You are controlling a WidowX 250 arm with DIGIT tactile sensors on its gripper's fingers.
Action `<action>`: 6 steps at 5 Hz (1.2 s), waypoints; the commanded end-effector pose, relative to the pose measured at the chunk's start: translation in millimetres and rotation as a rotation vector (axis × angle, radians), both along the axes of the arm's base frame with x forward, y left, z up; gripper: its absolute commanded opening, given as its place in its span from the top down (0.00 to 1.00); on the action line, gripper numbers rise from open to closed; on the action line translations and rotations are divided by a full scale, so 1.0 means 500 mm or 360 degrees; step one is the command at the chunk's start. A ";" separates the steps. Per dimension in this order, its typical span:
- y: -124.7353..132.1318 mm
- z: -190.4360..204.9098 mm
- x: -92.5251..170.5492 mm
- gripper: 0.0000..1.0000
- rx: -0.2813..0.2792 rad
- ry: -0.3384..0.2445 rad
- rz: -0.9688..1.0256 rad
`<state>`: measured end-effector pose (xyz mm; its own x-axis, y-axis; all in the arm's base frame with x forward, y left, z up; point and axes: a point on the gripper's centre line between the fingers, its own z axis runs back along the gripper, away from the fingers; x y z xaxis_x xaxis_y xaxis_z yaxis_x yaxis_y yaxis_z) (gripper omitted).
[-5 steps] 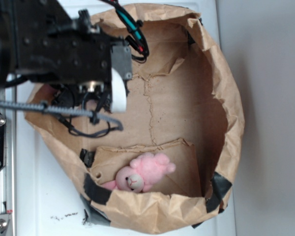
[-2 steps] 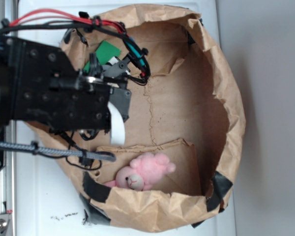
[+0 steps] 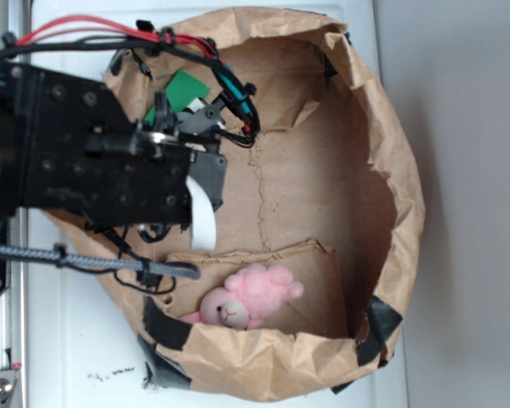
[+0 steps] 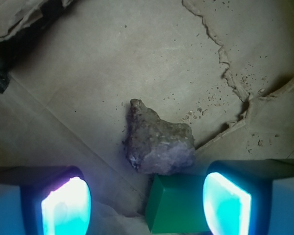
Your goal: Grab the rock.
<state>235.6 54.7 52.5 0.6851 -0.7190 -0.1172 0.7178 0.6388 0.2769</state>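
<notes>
Rock (image 4: pixel 158 144) is sitting on the brown paper floor (image 4: pixel 137 54), pretty much dead centre in my wrist cam, pointed end aimed up and away from the camera. It's rough and mottled, brownish-grey with a bit of a purple tint in this light. Its near edge is right up against a green block (image 4: pixel 179 203), which pokes in from the bottom of the frame; I can't tell for sure if they're actually touching or just overlapping in the view.

My gripper (image 4: pixel 144 203) is spread wide, with one glowing fingertip pad (image 4: pixel 66 205) at lower left and the other at lower right. Nothing is between them being pinched. The rock lies just past the gap, a bit toward the right-hand pad, and the green block sits mostly between the two pads.

From the exterior cam, the arm (image 3: pixel 93 161) is hanging over the left part of a big crumpled paper bag (image 3: pixel 391 170) lying opened up on a white table (image 3: pixel 85 357). The arm blocks the rock completely there, so I only see a corner of the green block (image 3: pixel 187 87) peeking out above the wrist. A pink plush (image 3: pixel 246 297) is lying near the bottom edge of the bag, well apart from the gripper.
</notes>
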 end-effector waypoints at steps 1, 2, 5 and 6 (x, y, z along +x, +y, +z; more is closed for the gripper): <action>-0.024 0.043 0.019 0.00 -0.0068 -0.0064 -0.0034; -0.029 0.046 0.026 0.00 -0.0086 -0.0069 -0.0036; -0.034 0.041 0.049 0.00 -0.0072 -0.0080 -0.0008; -0.049 0.029 0.055 0.00 -0.0057 -0.0084 -0.0041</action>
<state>255.5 37.7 56.3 0.6725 -0.7353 -0.0836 0.7276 0.6364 0.2559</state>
